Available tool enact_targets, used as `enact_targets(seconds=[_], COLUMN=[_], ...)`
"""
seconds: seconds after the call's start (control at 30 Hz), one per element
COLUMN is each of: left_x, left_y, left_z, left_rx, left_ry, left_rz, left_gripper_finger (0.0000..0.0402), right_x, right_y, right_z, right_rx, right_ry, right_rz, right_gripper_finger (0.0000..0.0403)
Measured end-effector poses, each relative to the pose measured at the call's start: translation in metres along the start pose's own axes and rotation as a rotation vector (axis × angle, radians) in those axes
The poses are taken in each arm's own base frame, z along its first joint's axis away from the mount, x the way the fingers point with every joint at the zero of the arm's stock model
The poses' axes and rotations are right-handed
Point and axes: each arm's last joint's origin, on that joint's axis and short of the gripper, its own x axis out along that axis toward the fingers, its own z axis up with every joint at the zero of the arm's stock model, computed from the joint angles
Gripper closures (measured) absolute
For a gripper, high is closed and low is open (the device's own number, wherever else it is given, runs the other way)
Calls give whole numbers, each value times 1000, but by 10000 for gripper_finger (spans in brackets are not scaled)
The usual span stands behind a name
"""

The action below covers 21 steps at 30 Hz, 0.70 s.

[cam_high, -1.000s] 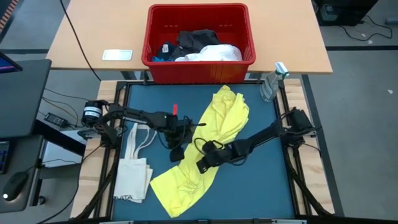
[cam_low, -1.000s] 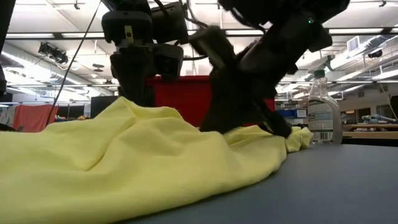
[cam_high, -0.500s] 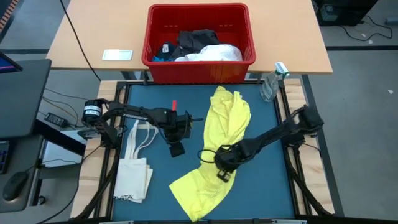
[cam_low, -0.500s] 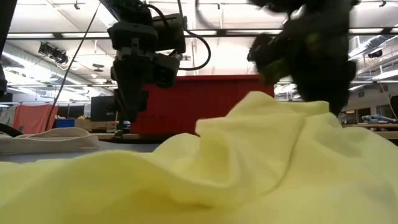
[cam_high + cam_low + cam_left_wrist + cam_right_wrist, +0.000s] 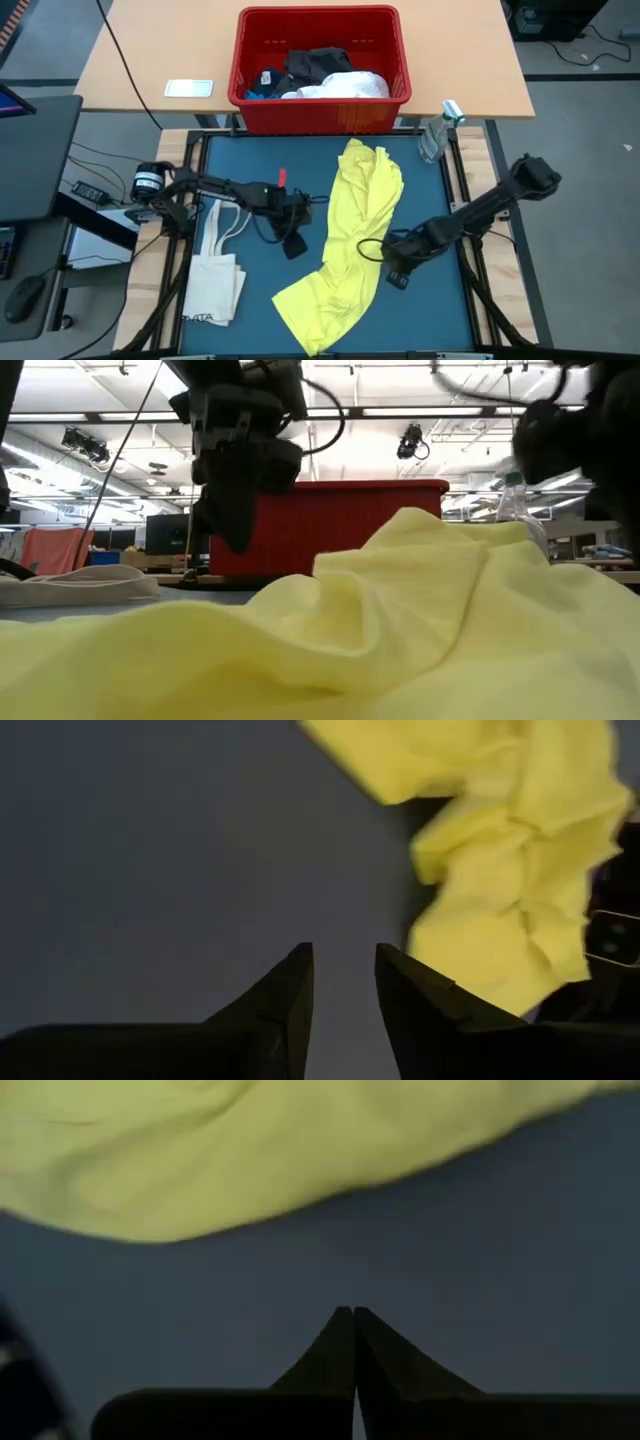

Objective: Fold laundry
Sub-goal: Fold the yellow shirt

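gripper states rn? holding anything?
Left gripper: open a little, empty, over bare mat beside the yellow garment.
Right gripper: shut, empty, just off the garment's edge.

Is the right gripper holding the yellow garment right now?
No: the right gripper is shut on nothing over bare mat, with the yellow garment lying apart ahead of it.

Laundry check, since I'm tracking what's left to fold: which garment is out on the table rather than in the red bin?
The yellow garment lies on the blue table; the white and dark pieces are in the bin.
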Motion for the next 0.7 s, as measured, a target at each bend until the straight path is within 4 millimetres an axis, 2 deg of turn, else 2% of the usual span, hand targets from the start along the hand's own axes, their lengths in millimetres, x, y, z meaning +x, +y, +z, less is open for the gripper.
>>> enact_targets(seconds=[0.17,0.33,0.47,0.7], left_x=[4,7,15,31], left_y=[-22,-39,-54,-83], left_z=[5,4,-16,-66], left_rx=[135,389,575,876], left_ry=[-118,-190,-119,39], left_rz=[-96,-144,-137,-55], left_gripper_finger=[287,287,287,287], right_x=[-17,-23,-20,-16], right_y=[13,33,50,84], right_z=[-16,-30,-38,-42], right_rx=[110,116,78,72], right_ry=[-153,-319,-373,-391], right_rz=[126,254,373,514], right_gripper_finger=[391,378,361,301])
